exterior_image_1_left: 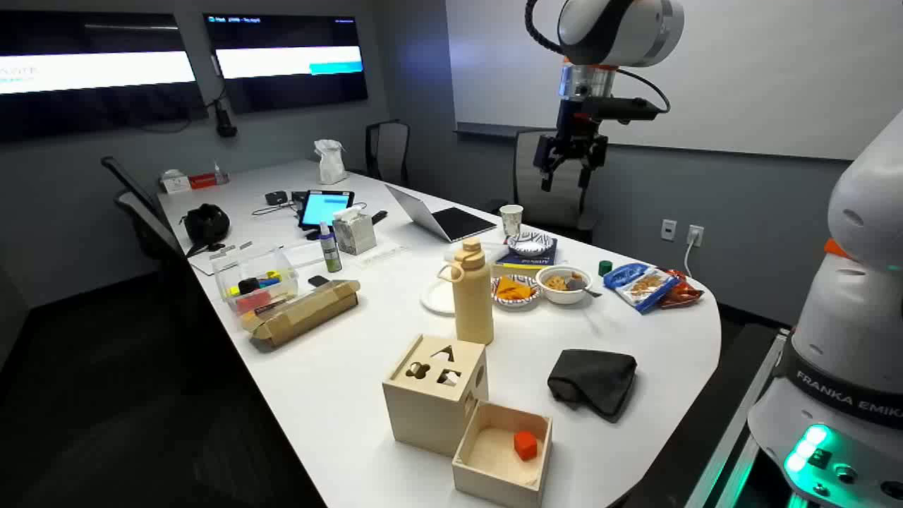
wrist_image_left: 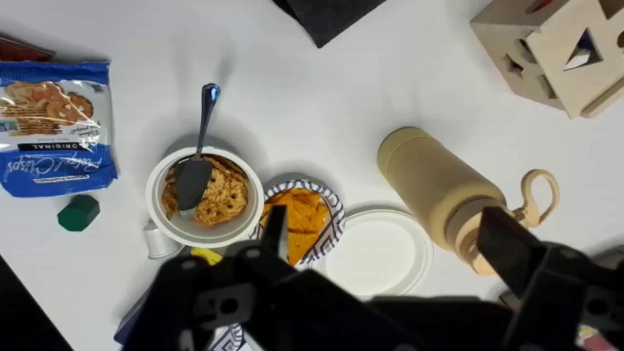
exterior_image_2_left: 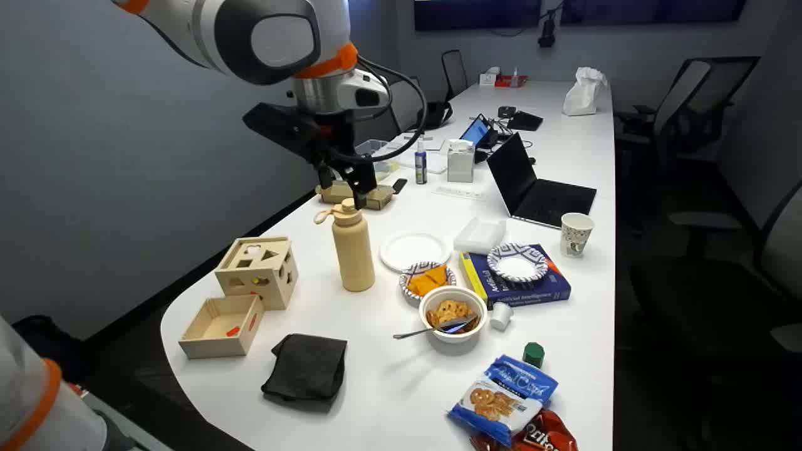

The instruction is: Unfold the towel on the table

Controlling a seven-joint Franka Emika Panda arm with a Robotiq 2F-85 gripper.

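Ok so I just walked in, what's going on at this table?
A robot arm is in view but isn't handling anything: its hand hangs open and empty above the white table. The black towel lies folded on it, beside a wooden tray with a red block inside. The unfolding is not yet done.

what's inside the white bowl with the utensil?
The white bowl holds brown crackers, with a utensil resting in it, its handle out over the rim. Whatever lies beneath the crackers and utensil head is covered.
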